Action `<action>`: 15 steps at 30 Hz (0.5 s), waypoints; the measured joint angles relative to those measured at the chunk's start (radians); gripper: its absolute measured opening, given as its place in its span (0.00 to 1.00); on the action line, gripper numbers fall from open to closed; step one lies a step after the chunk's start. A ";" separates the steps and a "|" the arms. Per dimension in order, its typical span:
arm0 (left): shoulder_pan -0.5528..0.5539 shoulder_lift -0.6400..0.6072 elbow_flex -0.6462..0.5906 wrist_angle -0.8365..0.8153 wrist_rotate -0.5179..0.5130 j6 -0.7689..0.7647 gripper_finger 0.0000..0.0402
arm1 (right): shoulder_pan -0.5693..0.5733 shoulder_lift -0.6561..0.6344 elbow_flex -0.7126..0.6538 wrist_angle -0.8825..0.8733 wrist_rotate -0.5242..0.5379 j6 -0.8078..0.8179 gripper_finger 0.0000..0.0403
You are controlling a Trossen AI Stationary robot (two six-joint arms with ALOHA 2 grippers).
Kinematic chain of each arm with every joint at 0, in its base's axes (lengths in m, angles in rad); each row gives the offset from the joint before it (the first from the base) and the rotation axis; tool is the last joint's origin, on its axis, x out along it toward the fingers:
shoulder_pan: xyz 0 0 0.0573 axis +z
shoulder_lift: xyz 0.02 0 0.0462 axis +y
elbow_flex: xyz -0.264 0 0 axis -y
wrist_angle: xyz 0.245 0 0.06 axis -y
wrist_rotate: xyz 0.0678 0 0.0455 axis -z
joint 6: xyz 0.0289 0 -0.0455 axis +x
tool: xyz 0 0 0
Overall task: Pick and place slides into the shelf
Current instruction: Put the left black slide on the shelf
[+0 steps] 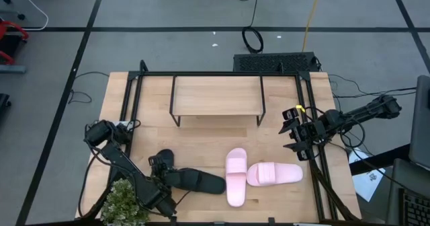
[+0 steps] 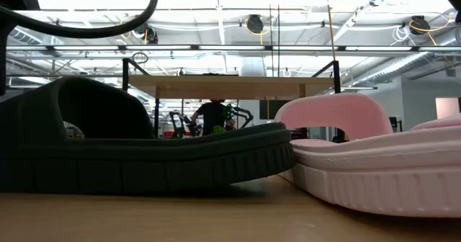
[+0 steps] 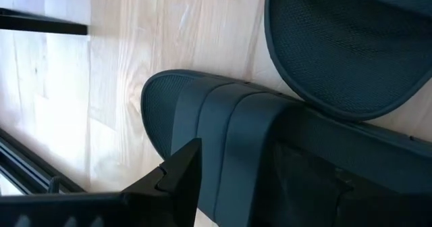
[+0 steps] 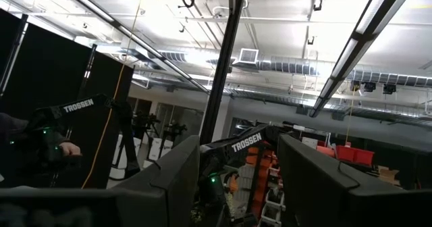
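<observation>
Two black slides lie at the table's near left: a long one (image 1: 198, 181) and a second (image 1: 164, 159) beside it toward the far side. My left gripper (image 1: 166, 175) points steeply down over them, open. In the left wrist view one finger (image 3: 179, 176) stands beside the strap (image 3: 236, 153) of one black slide; the other finger shows dimly over the slide's foot opening. Two pink slides (image 1: 236, 177) (image 1: 275, 174) lie at the near middle, touching. The shelf (image 1: 216, 97) stands at the far middle. My right gripper (image 1: 295, 128) is held high at the right, open with nothing between its fingers (image 4: 236, 186). My left gripper comes at the black slide's strap (image 3: 216, 159) from above, slanting, with one finger close against the strap's side near the toe. Whether it touches the strap I cannot tell. The slide lies flat on the table.
A green potted plant (image 1: 124, 202) stands at the near left corner beside my left arm. A black frame (image 1: 134, 105) runs around the table. Bare wood (image 1: 215, 142) lies between the shelf and the slides.
</observation>
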 joint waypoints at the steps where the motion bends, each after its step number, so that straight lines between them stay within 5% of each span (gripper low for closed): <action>1: 0.000 0.000 0.000 -0.001 0.000 0.005 0.46 | 0.000 0.000 0.000 0.000 0.000 0.000 0.48; 15: 0.000 0.001 -0.022 -0.040 -0.042 -0.014 0.46 | 0.000 0.000 0.000 -0.018 0.000 0.001 0.48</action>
